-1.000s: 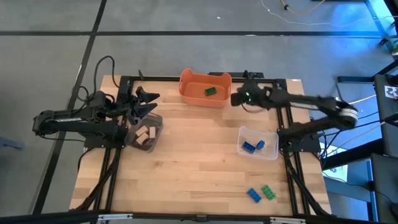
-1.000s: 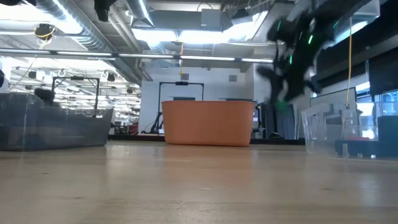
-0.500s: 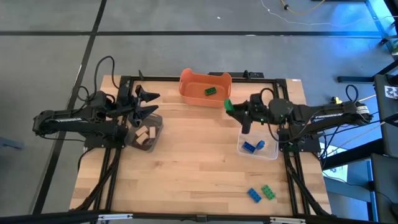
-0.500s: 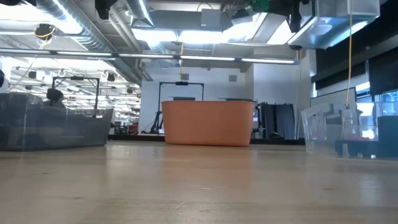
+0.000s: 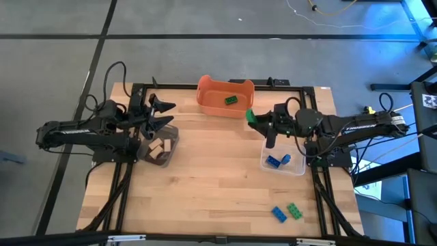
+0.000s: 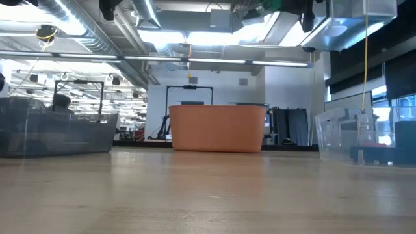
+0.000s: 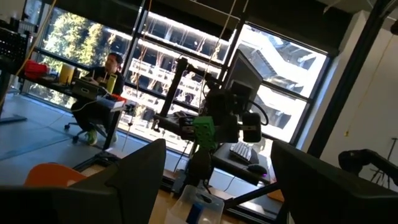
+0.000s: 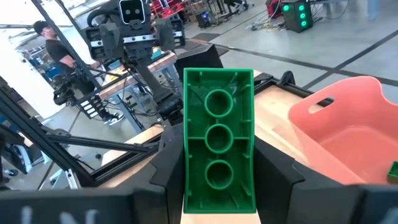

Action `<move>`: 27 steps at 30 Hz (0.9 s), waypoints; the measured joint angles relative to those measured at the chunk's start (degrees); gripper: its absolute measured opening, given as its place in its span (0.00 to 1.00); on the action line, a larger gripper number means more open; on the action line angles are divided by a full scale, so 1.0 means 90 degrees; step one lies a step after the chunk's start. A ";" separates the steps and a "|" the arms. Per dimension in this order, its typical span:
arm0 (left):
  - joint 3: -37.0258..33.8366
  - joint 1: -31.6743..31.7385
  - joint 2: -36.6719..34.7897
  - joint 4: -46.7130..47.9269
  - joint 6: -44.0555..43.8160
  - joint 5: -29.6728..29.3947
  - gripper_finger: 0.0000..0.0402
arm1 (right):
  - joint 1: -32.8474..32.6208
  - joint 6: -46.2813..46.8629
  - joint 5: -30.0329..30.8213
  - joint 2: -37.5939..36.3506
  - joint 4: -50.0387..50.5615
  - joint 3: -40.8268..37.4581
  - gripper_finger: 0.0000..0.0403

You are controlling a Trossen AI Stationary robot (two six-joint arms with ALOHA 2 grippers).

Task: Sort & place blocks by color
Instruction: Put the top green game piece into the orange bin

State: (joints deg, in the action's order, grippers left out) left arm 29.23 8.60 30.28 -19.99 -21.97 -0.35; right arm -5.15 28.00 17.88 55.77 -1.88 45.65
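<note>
- High view: the right gripper [image 5: 251, 117] hangs over the bare wood between the orange plastic tub [image 5: 208, 102] and the clear plastic tray [image 5: 298, 166], clamped on a green toy brick [image 5: 250, 114]. The tub already holds one green brick [image 5: 231, 100], so the carried brick most likely belongs there. The clear tray holds blue bricks [image 5: 276, 160]. One blue brick [image 5: 278, 214] and one green brick [image 5: 294, 210] lie close together on the wooden table [image 5: 218, 178] near its front edge, not yet sorted. The left gripper [image 5: 161, 113] waits with its fingers spread wide just beside the dark container [image 5: 172, 137] of pale tan wooden blocks [image 5: 160, 148]; it holds nothing.
- Low view: the tub stands at the far middle of the table, the clear tray at the right, the dark container at the left. Both arms are raised above the table top, which keeps them clear of the container walls.
- Left wrist view: the right arm is seen across the table, the green brick at its tip, above the clear tray.
- Right wrist view: the green brick sits upright between the two dark fingers [image 8: 273, 168], hollow underside facing the camera, gripped on its long sides. The tub lies just ahead and to one side, so a short carry remains, in my judgement.
</note>
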 joint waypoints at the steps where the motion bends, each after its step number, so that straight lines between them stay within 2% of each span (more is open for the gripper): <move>1: 0.0000 0.0001 0.0000 0.0000 -0.0001 0.0002 0.71 | 0.0000 -0.0001 -0.0002 0.0000 0.0001 0.0000 0.34; 9: 0.0000 0.0001 0.0002 0.0000 -0.0045 0.0004 0.71 | 0.0002 -0.0008 0.0002 0.0076 -0.0018 0.0000 0.34; 18: 0.0000 0.0000 0.0002 -0.0002 -0.0047 0.0012 0.71 | 0.0127 0.0086 -0.0003 0.0791 -0.0227 0.0014 0.34; 23: 0.0000 0.0000 0.0002 -0.0032 -0.0520 -0.0166 0.71 | 0.0403 0.0188 -0.0356 0.1307 -0.0227 0.0591 0.34; 27: 0.0000 0.0002 -0.0007 -0.0029 -0.0511 -0.0048 0.71 | 0.0621 -0.0498 -0.0489 0.1645 -0.0212 0.1185 0.34</move>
State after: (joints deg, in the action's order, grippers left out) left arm 29.23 8.62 30.22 -20.25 -26.57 -0.78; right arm 0.44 23.52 13.48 70.58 -3.79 56.32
